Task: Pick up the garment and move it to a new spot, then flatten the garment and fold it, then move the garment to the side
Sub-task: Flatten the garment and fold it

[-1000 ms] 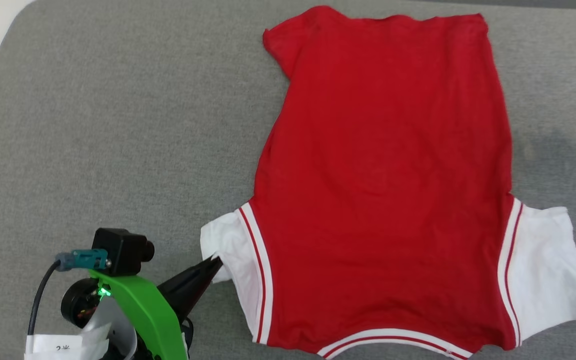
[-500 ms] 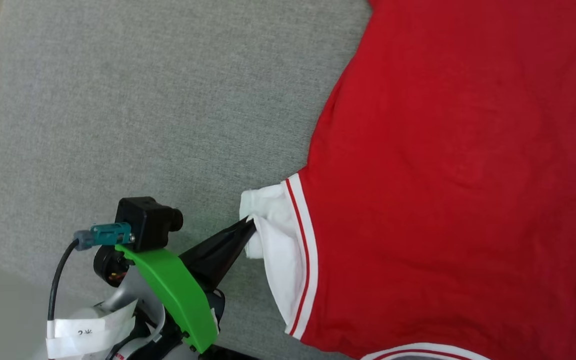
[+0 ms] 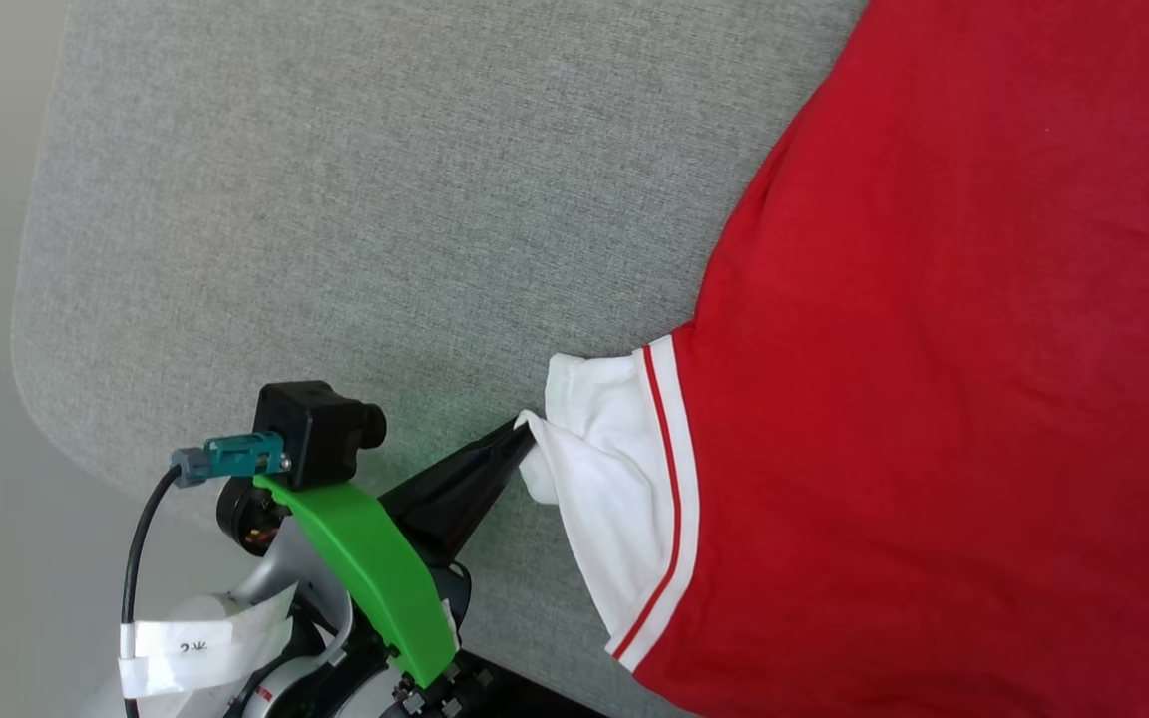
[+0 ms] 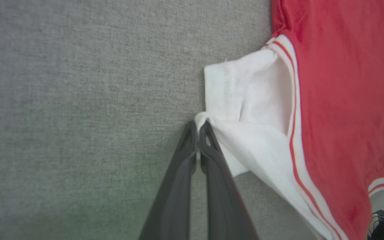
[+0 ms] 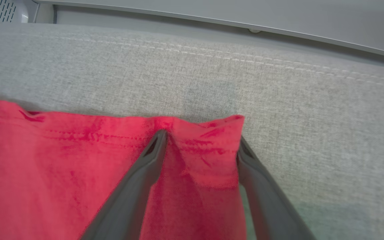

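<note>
we judge this the flattening step: the red white-sleeved jersey t-shirt [image 3: 934, 349] lies spread on the grey fabric pad [image 3: 385, 199], our left gripper [image 4: 197, 126] clamped on its sleeve [image 4: 245, 100], our right gripper [image 5: 201, 137] gaping astride the hem corner [image 5: 218, 128], which it must pinch next.

Head cam swung toward worktop [image 3: 335, 199] left edge; left gripper [image 3: 525, 431] has bunched the garment [image 3: 934, 399] sleeve, holding it low over the pad.

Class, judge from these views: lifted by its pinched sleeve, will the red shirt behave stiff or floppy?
Probably floppy: the white sleeve bunches into folds where the left end effector pinches it. Likely light for its size: the shirt lies thin and flat on the grey pad.
</note>
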